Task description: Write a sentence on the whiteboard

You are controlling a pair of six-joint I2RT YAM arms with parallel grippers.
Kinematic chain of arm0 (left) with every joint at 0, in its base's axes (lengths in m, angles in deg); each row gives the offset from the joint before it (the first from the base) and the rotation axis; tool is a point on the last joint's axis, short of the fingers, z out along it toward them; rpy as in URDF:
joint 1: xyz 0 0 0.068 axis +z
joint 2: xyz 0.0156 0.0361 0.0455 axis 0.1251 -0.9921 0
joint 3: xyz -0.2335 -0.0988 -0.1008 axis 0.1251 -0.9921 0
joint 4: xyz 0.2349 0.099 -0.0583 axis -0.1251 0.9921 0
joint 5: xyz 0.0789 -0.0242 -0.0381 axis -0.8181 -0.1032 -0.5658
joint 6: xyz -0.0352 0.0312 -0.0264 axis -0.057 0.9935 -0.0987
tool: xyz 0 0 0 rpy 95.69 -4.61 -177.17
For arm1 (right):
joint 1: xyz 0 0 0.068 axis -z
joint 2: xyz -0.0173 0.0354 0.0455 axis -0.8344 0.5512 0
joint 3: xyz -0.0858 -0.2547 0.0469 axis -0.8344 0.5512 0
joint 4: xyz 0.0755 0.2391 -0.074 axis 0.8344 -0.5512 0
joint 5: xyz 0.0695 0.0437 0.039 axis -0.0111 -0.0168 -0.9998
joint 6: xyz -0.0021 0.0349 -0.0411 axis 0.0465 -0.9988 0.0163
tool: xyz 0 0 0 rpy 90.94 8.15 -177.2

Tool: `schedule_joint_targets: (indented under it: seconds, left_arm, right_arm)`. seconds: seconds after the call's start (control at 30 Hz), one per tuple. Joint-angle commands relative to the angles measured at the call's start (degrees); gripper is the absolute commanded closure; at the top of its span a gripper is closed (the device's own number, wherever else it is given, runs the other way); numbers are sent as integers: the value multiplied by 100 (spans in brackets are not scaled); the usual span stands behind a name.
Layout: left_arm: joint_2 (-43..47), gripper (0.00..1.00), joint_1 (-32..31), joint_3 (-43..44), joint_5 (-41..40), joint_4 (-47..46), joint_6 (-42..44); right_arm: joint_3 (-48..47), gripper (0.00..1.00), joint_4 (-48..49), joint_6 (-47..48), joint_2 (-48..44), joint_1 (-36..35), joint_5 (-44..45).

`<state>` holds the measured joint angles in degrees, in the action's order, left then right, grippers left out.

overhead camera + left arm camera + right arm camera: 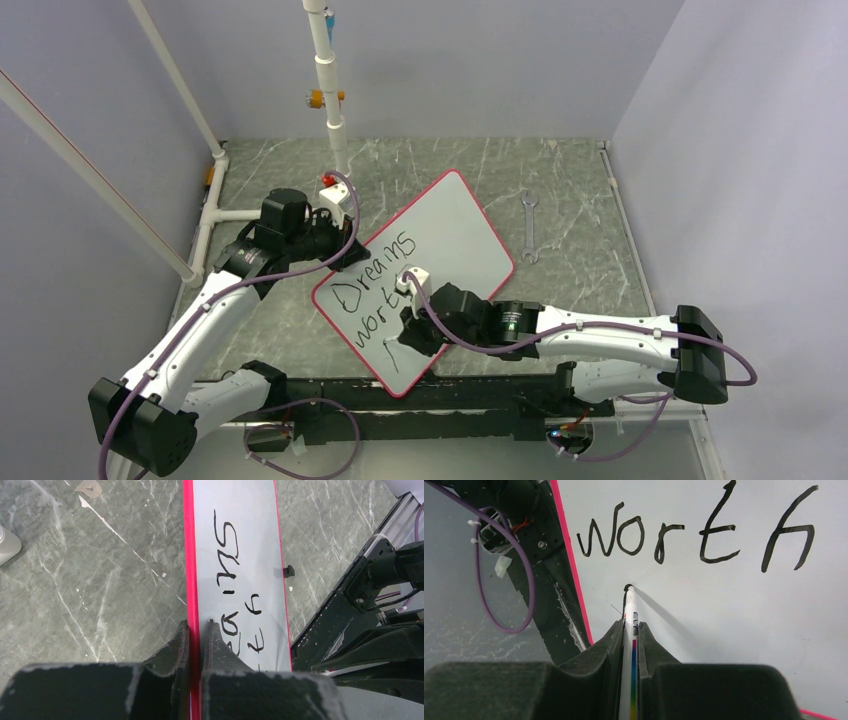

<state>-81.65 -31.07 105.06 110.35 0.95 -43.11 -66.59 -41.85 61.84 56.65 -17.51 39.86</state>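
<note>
Right arm stretches left along the near edge. The right gripper (630, 626) pinches a marker (629, 602), its tip on the board (455, 225) under the sentence (372, 290). The board lies askew at centre. Farther left, the bent left arm's left gripper (199, 626) clamps the board's rim.

on the whiteboard (455, 225), the sentence (375, 285) reads "dreams worth" in black handwriting.
</note>
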Motion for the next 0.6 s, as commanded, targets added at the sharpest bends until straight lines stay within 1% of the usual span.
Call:
schedule_joint_targets:
  seconds: [0.0, 0.3, 0.57]
  left_arm:
    - [-13, 100, -47, -16, -314, -71, 524]
    - [-21, 100, -47, -20, -314, -78, 524]
    - [-30, 100, -44, -20, -323, -79, 522]
  right_arm:
    - [-128, 100, -141, -67, -44, 31, 616]
    - [41, 100, -313, -176, -230, 27, 709]
    - [270, 100, -320, -159, -390, 24, 339]
